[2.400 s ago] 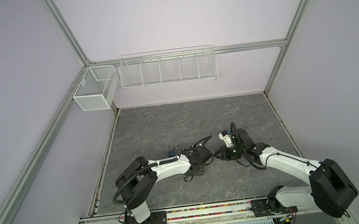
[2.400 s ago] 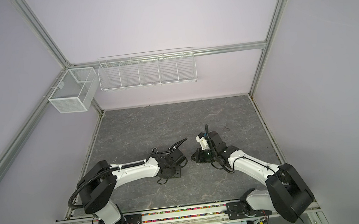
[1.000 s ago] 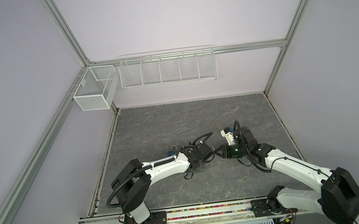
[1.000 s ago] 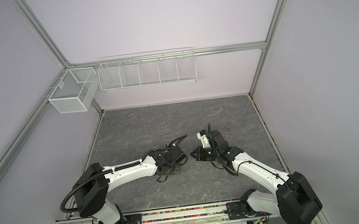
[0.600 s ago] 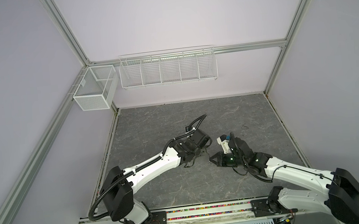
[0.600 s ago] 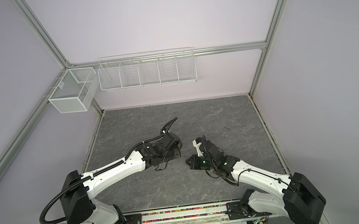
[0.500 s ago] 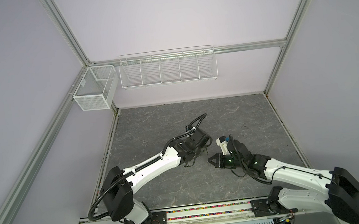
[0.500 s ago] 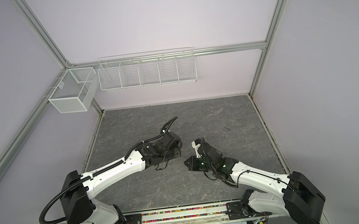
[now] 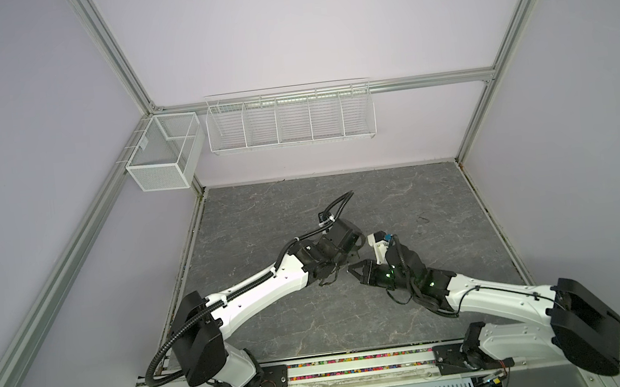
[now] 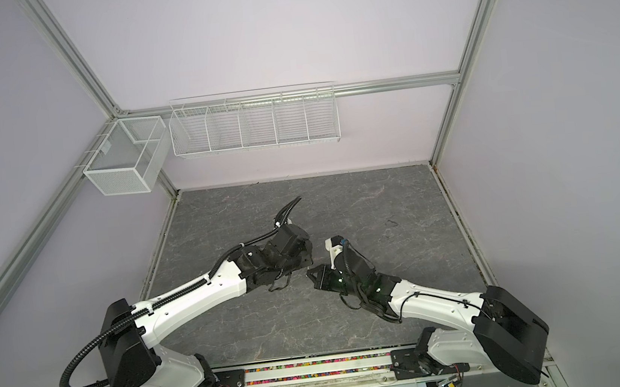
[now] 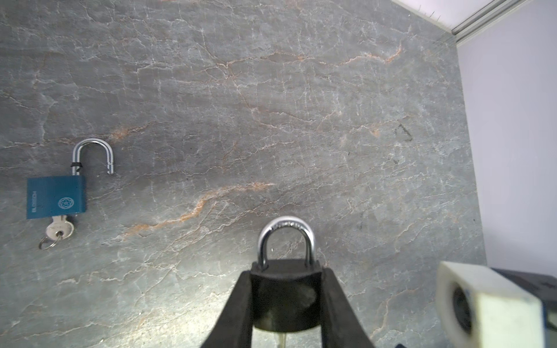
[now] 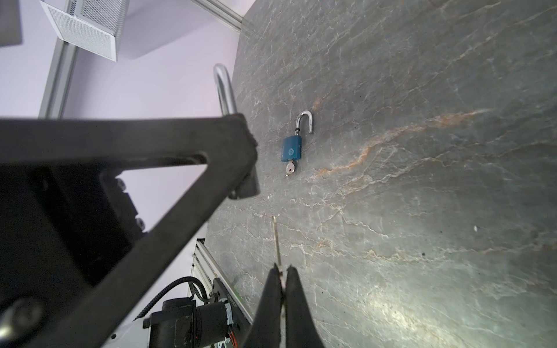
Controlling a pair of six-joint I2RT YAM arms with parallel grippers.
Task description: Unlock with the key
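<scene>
Key [image 12: 276, 241] in R gripper [image 12: 283, 269], blade nr black padlock [image 11: 284, 292] in L gripper [image 11: 286, 274].

Over the grey veined table [image 10: 380, 202], the left gripper [image 10: 300, 269] and right gripper [image 10: 312, 274] nearly meet near its middle. A white wire rack [image 10: 254, 123] and white mesh box [image 10: 118, 179] hang above its rear edge and left rear corner.
</scene>
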